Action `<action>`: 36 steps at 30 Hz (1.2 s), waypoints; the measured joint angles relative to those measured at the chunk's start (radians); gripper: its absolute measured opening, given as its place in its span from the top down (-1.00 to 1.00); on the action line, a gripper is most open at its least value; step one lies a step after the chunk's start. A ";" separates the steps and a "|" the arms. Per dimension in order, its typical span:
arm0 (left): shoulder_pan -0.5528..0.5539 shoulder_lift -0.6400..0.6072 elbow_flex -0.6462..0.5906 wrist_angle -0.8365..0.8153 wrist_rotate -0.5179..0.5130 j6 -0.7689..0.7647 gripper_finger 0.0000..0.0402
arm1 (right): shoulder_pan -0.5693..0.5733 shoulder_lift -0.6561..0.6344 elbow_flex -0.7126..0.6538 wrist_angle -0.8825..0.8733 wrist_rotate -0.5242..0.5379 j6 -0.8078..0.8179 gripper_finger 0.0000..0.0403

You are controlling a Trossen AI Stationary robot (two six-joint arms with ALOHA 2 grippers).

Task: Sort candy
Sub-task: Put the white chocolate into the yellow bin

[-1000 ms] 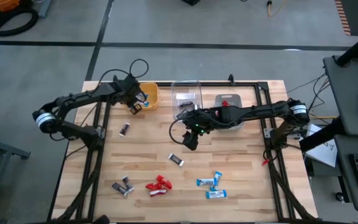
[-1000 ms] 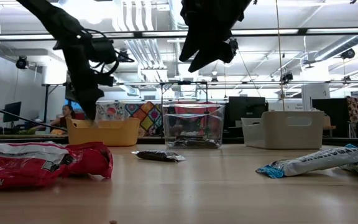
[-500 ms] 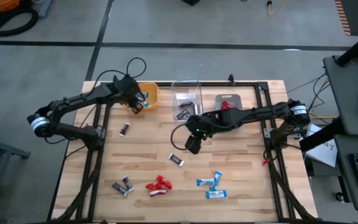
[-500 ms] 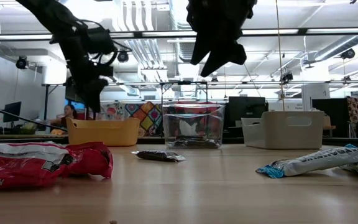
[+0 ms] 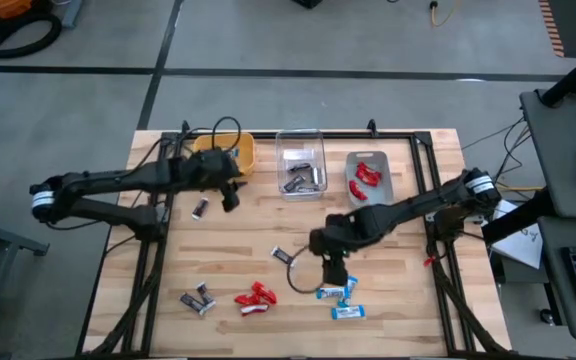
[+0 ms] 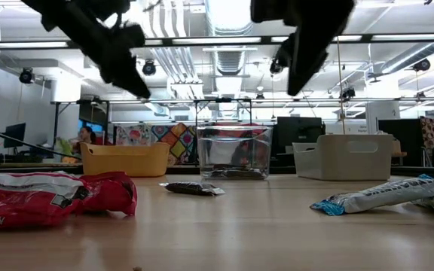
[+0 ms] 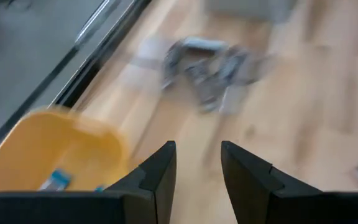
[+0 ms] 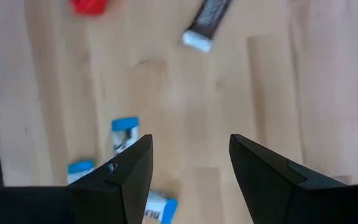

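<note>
Along the far edge of the tabletop we see three bins: a yellow bin toward the far left corner holding blue-and-white candy; a clear bin in the middle holding dark brown pieces; a grey bin to its right holding red ones; near the front edge lie loose dark brown candies, red candies and blue-and-white candies, with one dark piece mid-table and another toward the left edge; our left gripper hangs just in front of the yellow bin, fingers apart and empty; our right gripper hovers above the blue-and-white group, fingers spread and empty; we cannot read any wrapper lettering.
</note>
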 joint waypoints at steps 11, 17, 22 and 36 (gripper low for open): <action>-0.235 -0.057 -0.072 0.190 0.000 0.000 0.45 | 0.126 0.007 -0.019 0.008 0.111 0.101 -0.01; -0.290 -0.061 -0.130 0.301 0.000 0.000 0.45 | 0.174 0.061 -0.020 0.009 0.137 0.142 -0.01; -0.296 -0.061 -0.152 0.325 -0.001 -0.022 0.45 | 0.210 0.109 -0.020 0.018 0.126 0.173 -0.01; -0.296 -0.061 -0.158 0.337 -0.001 -0.034 0.45 | 0.291 0.251 -0.020 0.036 0.109 0.265 -0.01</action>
